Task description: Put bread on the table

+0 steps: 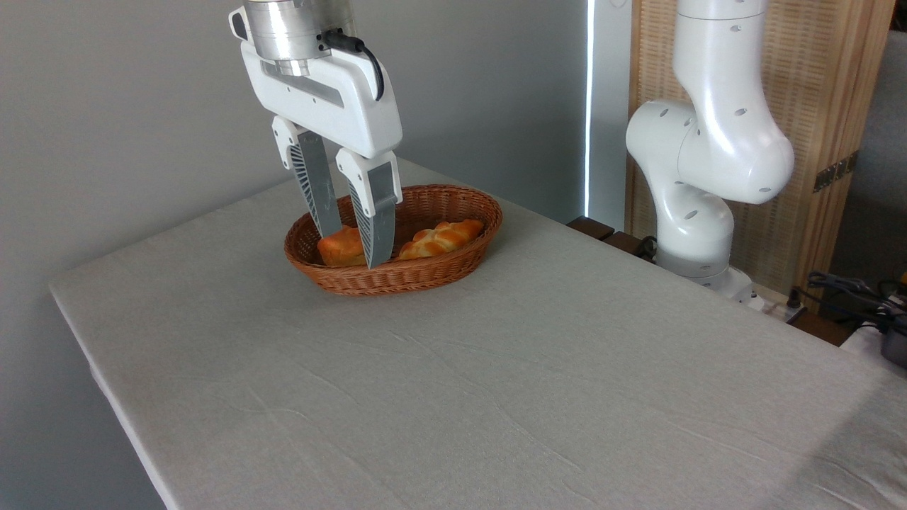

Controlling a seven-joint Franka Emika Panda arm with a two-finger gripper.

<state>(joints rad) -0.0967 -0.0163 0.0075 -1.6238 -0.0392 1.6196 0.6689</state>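
Camera: wrinkled grey-beige table (496,397) — grey wall (127,106) behind, wicker basket (425,280).

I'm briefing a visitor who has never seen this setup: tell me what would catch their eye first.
First, the white tool reaching down into the brown wicker basket at the far left of the table, its two fingers straddling the orange bread. Beside that bun lies a golden braided loaf. At the right edge stands the bulky white arm base.
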